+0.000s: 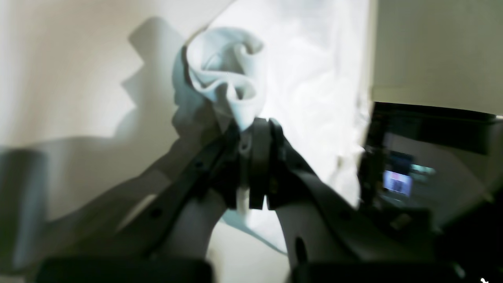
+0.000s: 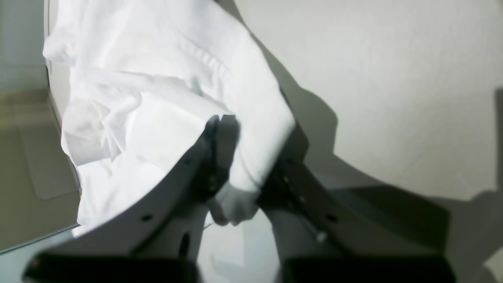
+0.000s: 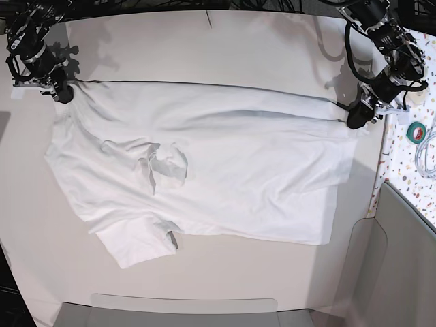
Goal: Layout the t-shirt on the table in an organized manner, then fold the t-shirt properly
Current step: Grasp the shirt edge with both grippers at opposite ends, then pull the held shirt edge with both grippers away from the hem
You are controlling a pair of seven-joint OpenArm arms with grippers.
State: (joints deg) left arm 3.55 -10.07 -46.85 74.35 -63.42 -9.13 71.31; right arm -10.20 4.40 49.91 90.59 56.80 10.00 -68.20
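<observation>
The white t-shirt [image 3: 225, 170] lies spread and wrinkled across the off-white table [image 3: 204, 48], its far edge pulled into a straight line between my two grippers. A sleeve sticks out at the front left, and a bunched fold sits near the middle. At the right end of that edge, my left gripper [image 3: 355, 117] is shut on the cloth; the left wrist view shows its fingers [image 1: 257, 157] pinching a puckered bit of t-shirt [image 1: 224, 74]. At the left end, my right gripper [image 3: 60, 92] is shut on the cloth too, with t-shirt [image 2: 157, 90] running between the jaws of the right gripper [image 2: 251, 145].
A speckled strip with a green tape roll [image 3: 417, 131] runs along the right side beyond the table's edge. Grey panels border the table at the front [image 3: 184, 310] and at the right [image 3: 402, 259]. Black cables hang over the far corners.
</observation>
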